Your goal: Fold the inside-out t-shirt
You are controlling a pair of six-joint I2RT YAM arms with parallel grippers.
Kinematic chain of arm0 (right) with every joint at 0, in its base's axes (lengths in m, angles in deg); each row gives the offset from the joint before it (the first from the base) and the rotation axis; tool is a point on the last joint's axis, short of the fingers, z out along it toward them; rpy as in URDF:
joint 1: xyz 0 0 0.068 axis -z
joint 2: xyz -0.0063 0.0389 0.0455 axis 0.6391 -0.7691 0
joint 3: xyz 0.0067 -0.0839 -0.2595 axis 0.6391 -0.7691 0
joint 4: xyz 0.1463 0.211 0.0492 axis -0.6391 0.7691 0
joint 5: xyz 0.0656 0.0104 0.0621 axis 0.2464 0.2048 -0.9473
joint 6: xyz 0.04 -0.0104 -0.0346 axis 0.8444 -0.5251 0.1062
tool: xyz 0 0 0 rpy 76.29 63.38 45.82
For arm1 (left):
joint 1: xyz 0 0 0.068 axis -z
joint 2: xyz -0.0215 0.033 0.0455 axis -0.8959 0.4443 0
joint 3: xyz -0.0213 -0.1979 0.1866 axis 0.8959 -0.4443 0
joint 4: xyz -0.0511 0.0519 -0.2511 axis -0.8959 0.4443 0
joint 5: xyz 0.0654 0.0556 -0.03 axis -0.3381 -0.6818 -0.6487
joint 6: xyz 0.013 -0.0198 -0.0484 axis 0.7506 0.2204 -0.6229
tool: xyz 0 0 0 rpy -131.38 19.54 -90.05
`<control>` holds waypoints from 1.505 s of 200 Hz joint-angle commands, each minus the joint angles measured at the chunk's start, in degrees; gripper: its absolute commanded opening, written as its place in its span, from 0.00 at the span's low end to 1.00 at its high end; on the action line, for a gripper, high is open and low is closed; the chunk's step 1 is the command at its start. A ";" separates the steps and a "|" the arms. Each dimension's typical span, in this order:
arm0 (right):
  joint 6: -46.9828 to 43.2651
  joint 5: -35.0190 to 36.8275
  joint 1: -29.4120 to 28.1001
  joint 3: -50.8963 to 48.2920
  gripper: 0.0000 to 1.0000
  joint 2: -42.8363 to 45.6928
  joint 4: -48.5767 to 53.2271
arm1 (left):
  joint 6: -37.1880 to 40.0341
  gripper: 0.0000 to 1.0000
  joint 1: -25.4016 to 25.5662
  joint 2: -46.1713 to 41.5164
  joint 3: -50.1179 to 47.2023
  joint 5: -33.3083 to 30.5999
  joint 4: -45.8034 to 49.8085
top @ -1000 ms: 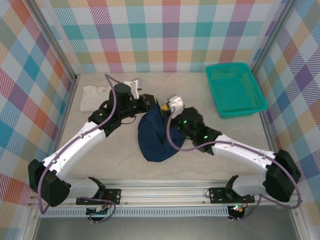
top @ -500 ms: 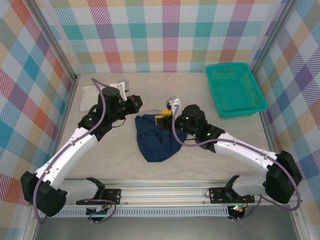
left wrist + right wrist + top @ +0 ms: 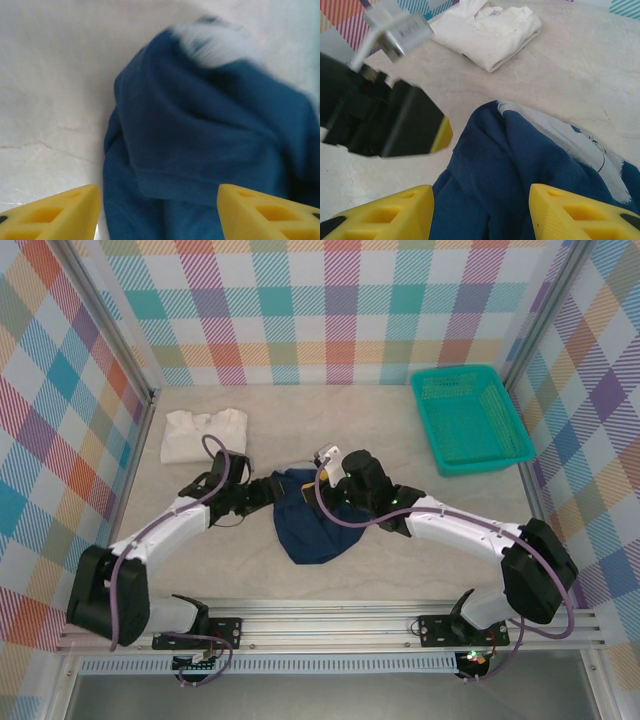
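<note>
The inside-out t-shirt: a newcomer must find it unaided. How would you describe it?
Look at the middle of the beige table. The inside-out t-shirt is the crumpled dark navy heap there, unlike the neatly folded white shirt at the far left and the teal basket at the far right.

We see a cream-white folded shirt (image 3: pixel 203 435) lying flat at the far left of the table (image 3: pixel 400 565), close to the left wall. At the far right a teal mesh basket (image 3: pixel 470 418) stands upright near the right wall, well apart from the shirt. The table is pale beige with faint marbling. Around it we see walls (image 3: pixel 330 310) in pastel plaid, and a metal rail (image 3: pixel 330 625) runs along the near edge.
</note>
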 commanded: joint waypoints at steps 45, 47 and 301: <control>-0.27 -0.03 0.17 1.25 0.53 -0.51 1.79 | -2.21 0.59 0.03 8.65 0.00 7.12 -12.64; -0.27 -0.05 0.17 1.25 0.53 -0.55 1.82 | -2.23 0.58 -0.01 8.83 0.04 7.24 -12.84; 1.37 -7.27 0.17 4.57 0.60 -8.86 -4.85 | -3.00 0.00 4.02 -3.91 17.26 13.16 -4.71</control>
